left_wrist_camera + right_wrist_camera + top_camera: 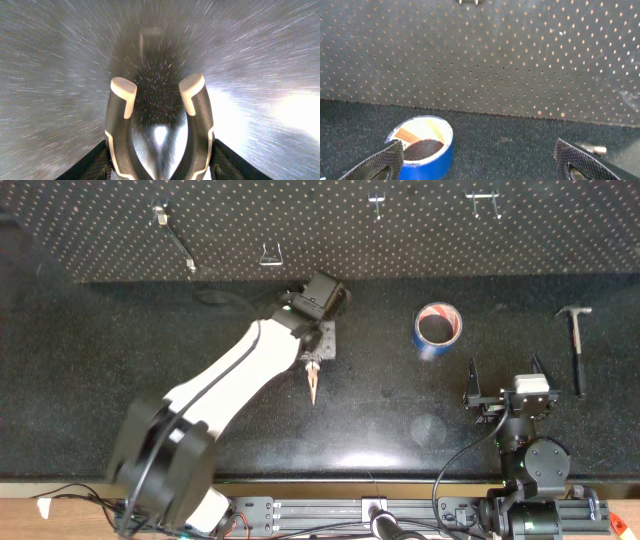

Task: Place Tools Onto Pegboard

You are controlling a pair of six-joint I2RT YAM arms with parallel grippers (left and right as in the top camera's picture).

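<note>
My left gripper (318,345) is over the middle of the black mat, shut on a pair of pliers (313,383). In the left wrist view the pliers (121,105) show two curved grey handles with cream tips that point away from the gripper (160,162) toward the blurred, speckled mat. The pegboard (420,235) runs along the far edge. My right gripper (503,380) rests open near the front right, with nothing between its fingers (380,161). A blue tape roll (437,328) (422,145) lies ahead of it. A hammer (575,345) lies at the far right.
Metal hooks (377,202) (483,200) and a wire bracket (270,254) hang on the pegboard. A thin dark tool (177,238) hangs at its left. The mat's left part and front strip are bare.
</note>
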